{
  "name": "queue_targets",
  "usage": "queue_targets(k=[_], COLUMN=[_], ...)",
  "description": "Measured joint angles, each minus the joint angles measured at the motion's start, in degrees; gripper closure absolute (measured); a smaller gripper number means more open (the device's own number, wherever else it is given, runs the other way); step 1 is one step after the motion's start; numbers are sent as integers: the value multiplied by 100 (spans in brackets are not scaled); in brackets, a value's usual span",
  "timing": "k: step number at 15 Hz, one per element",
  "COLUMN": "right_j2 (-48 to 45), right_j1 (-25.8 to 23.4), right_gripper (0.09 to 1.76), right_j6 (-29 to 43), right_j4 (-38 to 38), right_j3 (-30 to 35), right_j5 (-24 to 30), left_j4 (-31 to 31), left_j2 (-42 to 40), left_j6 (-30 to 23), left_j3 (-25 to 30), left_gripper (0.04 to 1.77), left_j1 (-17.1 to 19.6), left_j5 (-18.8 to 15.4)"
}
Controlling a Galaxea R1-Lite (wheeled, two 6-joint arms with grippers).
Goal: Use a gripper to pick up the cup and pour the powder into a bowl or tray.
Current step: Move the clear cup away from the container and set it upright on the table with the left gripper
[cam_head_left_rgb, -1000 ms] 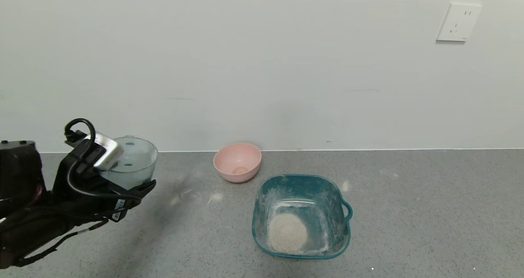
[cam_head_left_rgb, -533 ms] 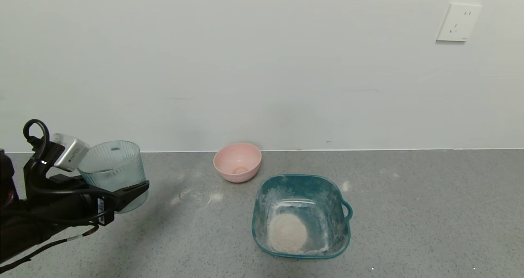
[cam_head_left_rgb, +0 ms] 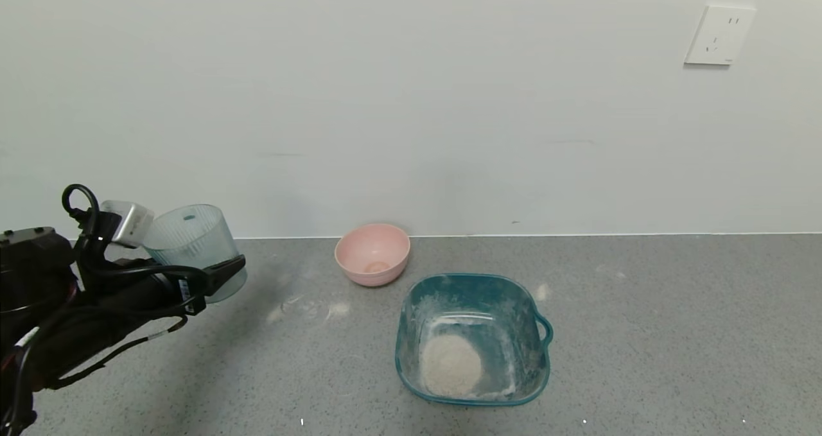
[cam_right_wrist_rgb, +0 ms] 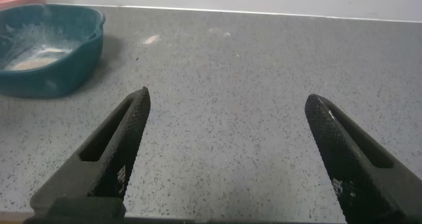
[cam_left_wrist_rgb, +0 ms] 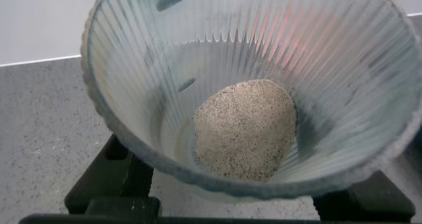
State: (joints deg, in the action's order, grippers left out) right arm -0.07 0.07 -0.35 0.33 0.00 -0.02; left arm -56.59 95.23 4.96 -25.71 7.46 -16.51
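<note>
My left gripper [cam_head_left_rgb: 215, 270] is shut on the cup [cam_head_left_rgb: 192, 246], a ribbed pale blue-grey tumbler, and holds it above the counter at the far left, roughly upright. In the left wrist view the cup [cam_left_wrist_rgb: 165, 85] fills the frame, with the speckled counter showing through its empty bottom. The teal basin [cam_head_left_rgb: 472, 277] sits on the counter to the right, apart from the cup, with a round mound of powder [cam_head_left_rgb: 451, 364] inside. My right gripper [cam_right_wrist_rgb: 227, 99] is open and empty over bare counter. The basin [cam_right_wrist_rgb: 79, 46] also shows in the right wrist view.
A small round pink bowl [cam_head_left_rgb: 372, 253] stands near the wall, behind and left of the basin. White powder smears [cam_head_left_rgb: 308, 309] mark the grey counter between cup and basin. A wall socket [cam_head_left_rgb: 719, 34] is at the upper right.
My left gripper with the cup first swung left and lower, then rose and moved back a little to the right. The basin and pink bowl have not moved.
</note>
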Motion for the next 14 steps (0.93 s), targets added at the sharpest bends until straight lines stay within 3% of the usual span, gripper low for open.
queue_targets(k=[4,8,14], right_j2=[0,0,0], right_j1=[0,0,0], right_gripper=[14,14,14], right_j6=[2,-2,0], right_j4=[0,0,0], right_j3=[0,0,0], right_j5=[0,2,2], left_j4=[-695,-772,-774], left_j2=[1141,1929,2381], left_j6=[-139,-161,-163], left_j3=[-295,-827,-979], left_gripper=[52,52,52], left_j1=[44,50,-9], left_j5=[24,48,26])
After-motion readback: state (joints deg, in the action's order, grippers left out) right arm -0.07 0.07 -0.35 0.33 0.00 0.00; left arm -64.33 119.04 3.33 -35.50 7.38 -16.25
